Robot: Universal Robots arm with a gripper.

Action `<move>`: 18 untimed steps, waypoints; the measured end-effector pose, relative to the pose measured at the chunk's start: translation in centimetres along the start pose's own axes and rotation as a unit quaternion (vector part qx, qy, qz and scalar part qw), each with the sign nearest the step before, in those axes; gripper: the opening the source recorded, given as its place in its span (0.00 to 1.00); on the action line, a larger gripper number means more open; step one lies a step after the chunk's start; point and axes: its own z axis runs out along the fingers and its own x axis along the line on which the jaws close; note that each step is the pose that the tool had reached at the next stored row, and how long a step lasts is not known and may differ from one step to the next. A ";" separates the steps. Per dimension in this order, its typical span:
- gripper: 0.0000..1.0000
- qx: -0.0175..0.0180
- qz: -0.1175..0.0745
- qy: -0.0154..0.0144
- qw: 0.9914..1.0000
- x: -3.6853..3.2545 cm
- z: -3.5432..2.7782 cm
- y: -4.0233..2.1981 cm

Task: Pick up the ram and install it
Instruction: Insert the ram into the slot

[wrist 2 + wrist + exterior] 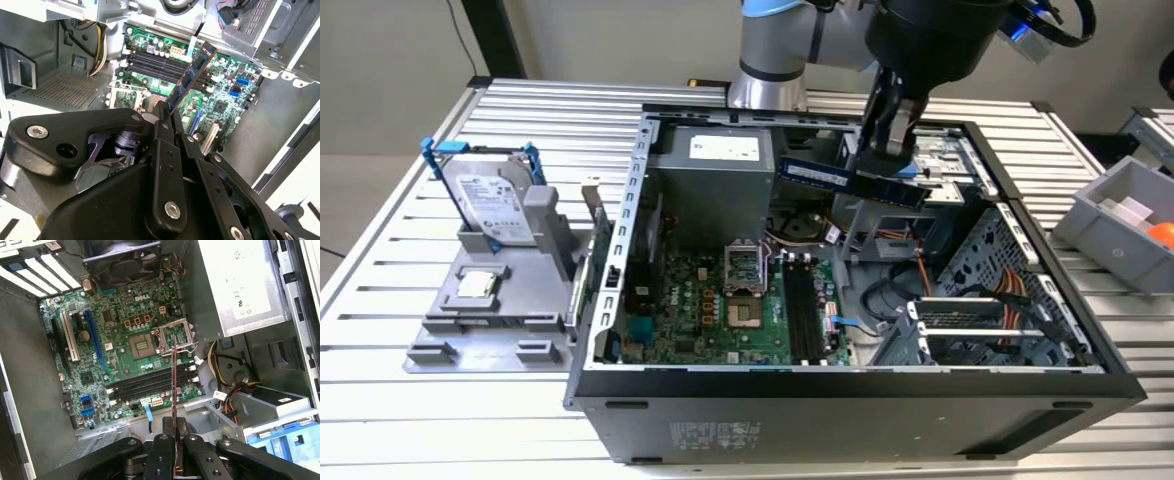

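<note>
Case: open grey metal tower case (pixel 854 385), lying beneath your gripper with its side off for access.
Board: green motherboard (pixel 115 340) below, with long black memory slots (pixel 145 382) looking unfilled.
Gripper: black two-finger gripper (pixel 887 140), clenched on the ram.
Ram: thin blue-green ram stick (pixel 847 180), pinched edge-down above the slots, probably for lining up. Not seated yet.

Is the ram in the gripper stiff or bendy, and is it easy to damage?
Probably stiff: the ram juts straight from the gripper without sagging. Likely light, as it is a thin, narrow board. Probably fragile: its chips sit bare on the surface.
</note>
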 end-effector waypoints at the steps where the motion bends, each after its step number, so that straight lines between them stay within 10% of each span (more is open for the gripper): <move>1: 0.00 0.000 0.001 0.000 1.000 0.00 0.00 0.00; 18: 0.00 0.001 0.011 -0.001 1.000 0.00 0.00 0.00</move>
